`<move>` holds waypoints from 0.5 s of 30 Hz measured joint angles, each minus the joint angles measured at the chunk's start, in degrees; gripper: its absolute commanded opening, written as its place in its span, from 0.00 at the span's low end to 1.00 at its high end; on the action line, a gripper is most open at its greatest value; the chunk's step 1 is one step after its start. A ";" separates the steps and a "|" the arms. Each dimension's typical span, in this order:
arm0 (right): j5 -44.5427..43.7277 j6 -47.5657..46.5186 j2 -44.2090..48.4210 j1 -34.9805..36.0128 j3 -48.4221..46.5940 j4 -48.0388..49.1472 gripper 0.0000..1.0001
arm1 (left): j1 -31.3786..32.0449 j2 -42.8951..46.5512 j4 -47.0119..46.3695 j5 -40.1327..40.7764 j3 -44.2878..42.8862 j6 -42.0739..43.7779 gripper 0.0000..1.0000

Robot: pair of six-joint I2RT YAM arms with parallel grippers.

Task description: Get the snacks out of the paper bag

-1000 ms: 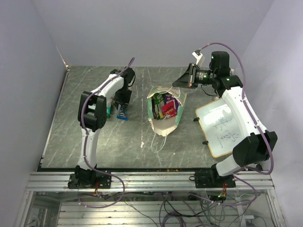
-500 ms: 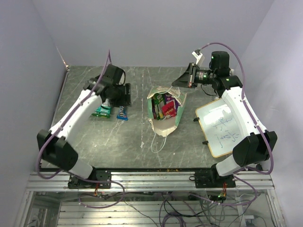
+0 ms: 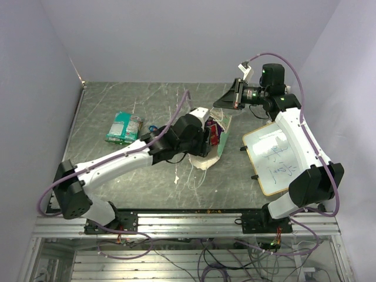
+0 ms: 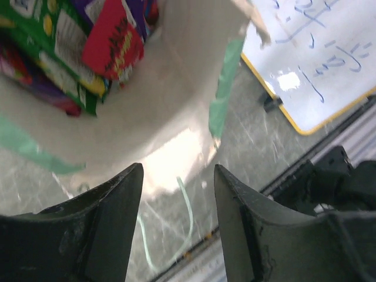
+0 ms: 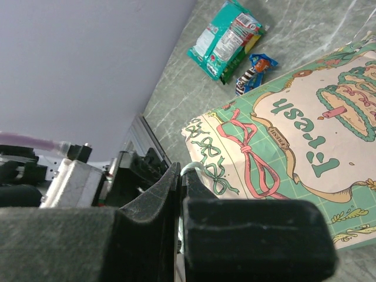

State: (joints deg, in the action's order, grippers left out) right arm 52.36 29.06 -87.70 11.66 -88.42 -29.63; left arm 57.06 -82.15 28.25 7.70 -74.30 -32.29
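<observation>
**Fig. — Left wrist view, reach into the bag.** My left gripper (image 4: pixel 176 217) has its jaws moderately apart with nothing between them. Through the gap I see the pale inner wall of the paper bag (image 4: pixel 176 88), which is right at the fingertips, and below it the table top and a thin string.

The snacks (image 4: pixel 59 64) are packed inside the bag, ahead of my jaws and off to the left of the gap in this view. They are not on the line the fingers point along. The red packet (image 4: pixel 111 44) lies on top of them and nearest to me. Its long axis runs roughly away from me, tilted a little to the right, so its narrow width lies across my opening. I judge that the coming move is to shift left and go deeper until that packet sits between the fingers.

Beyond the bag's mint edge is the table (image 4: pixel 252 135), and further right the whiteboard (image 4: pixel 317 53).

**Right wrist view.** My right gripper (image 5: pixel 179 194) is clamped on the bag's string handle (image 5: pixel 191 169), and the printed face of the bag lies just past it. That hand is taken, so the left one, already at the mouth, is the one to pick. Green bags (image 5: pixel 226 36) and a blue bar (image 5: pixel 252 69) lie side by side on the table, out of the bag.
</observation>
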 measured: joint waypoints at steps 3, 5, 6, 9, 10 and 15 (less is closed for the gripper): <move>-0.07 0.00 0.02 0.00 0.00 0.00 0.00 | 0.04 -3.30 -7.80 1.68 1.49 2.78 0.56; -0.13 -0.07 0.04 0.00 0.00 -0.02 0.00 | 0.04 -4.42 -12.90 2.64 4.24 4.81 0.52; -0.26 -0.20 0.09 0.00 0.00 -0.13 0.00 | 0.04 -5.03 -15.04 3.17 5.57 6.03 0.51; -0.50 -0.59 0.35 0.00 0.00 -0.42 0.00 | 0.11 -7.91 -19.74 4.55 7.19 9.81 0.46; -0.61 -0.63 0.48 0.00 0.00 -0.46 0.00 | 0.11 -9.03 -21.31 5.14 7.30 11.15 0.45; -0.81 -0.83 0.98 0.00 0.00 -0.66 0.00 | 0.11 -13.84 -26.25 7.34 6.91 16.85 0.43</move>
State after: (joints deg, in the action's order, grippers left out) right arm 51.55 28.23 -86.72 11.66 -88.42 -30.28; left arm 57.17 -95.98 2.00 15.05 -67.40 -15.44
